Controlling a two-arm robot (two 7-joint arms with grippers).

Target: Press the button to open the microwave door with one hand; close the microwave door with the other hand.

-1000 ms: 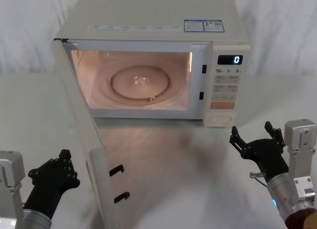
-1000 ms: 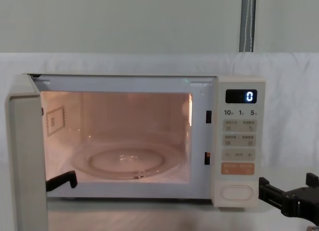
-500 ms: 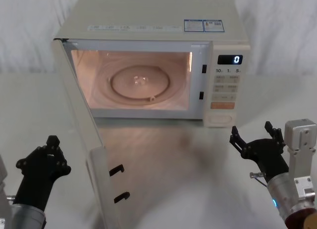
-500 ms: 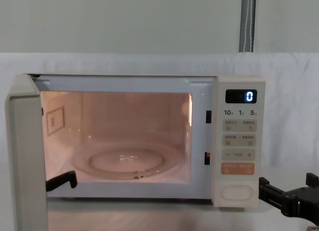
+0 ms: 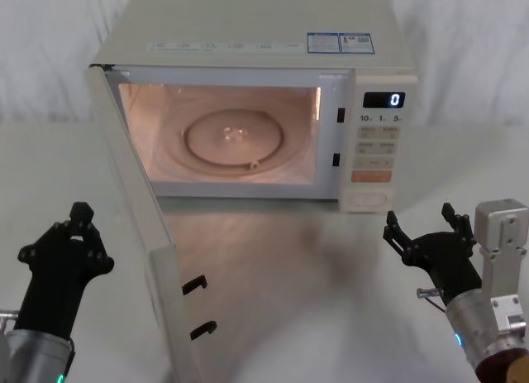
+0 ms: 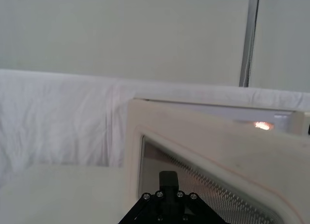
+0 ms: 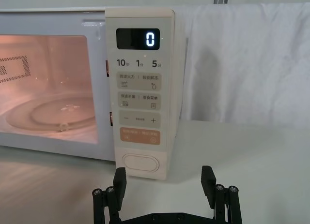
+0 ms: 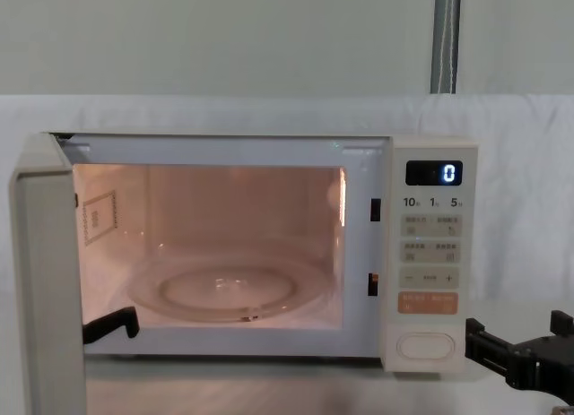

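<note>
In the head view the microwave sits at the back of the table with its cavity lit, and the microwave door stands swung wide out toward the robot, hinged at the left side, its free edge with the two latch hooks nearest the robot. The left gripper is just left of that door's outer face, holding nothing; whether its fingers are apart cannot be told. The right gripper hangs well to the right, fingers spread and empty, in front of and below the button. The left wrist view shows the door's outer face with its dark window directly ahead of the left gripper, close, so the left arm is plainly the nearer one and a push to the right would likely swing the door shut. In the right wrist view the right gripper, fingers wide apart, faces the button without touching it. The chest view shows the door edge-on at the left and the right gripper low beside the button.
</note>
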